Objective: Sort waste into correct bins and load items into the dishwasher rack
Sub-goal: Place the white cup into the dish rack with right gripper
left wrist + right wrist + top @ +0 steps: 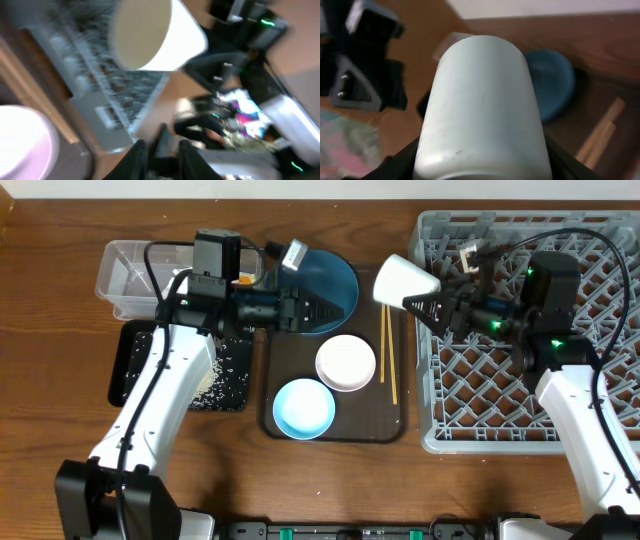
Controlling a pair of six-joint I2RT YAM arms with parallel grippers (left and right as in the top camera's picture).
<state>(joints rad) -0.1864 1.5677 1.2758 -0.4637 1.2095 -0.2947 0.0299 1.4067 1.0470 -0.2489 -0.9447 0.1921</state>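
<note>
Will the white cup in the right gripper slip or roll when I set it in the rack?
Probably slippery: the white cup looks smooth where the right gripper pinches it. Round and held sideways, it would likely roll if released that way, though the rack may stop it.

The white cup (pixel 405 282), held in the right claw (pixel 420 303), hangs between the blue plate (pixel 340 280) and the dishwasher rack (pixel 470 405), leaving only a narrow gap to the left claw (pixel 327 311). A white bowl (pixel 346 362), a light blue bowl (pixel 303 408) and chopsticks (pixel 388 358) crowd the brown serving tray (pixel 370 422). The left arm (pixel 175 380) lies across the black tray (pixel 130 370). The rack's near half is open but pegged; bare surface (pixel 60 410) lies front left
</note>
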